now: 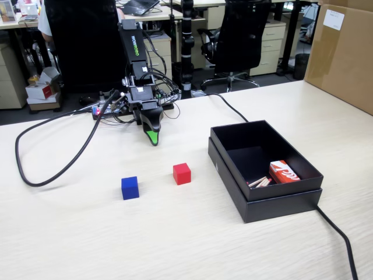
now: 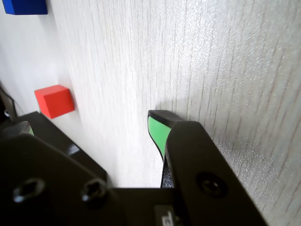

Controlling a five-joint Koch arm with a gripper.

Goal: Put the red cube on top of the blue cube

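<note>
While apart on table, red cube (image 1: 182, 173) & blue cube (image 1: 130, 188) look matte, same-sized

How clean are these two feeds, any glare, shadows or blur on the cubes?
Fixed view: even office light, no glare, soft shadows, red cube and blue cube both sharp. Wrist view: table washes out pale on the left, the blue cube is cut off by the top edge, and the dark gripper body fills the foreground.
</note>
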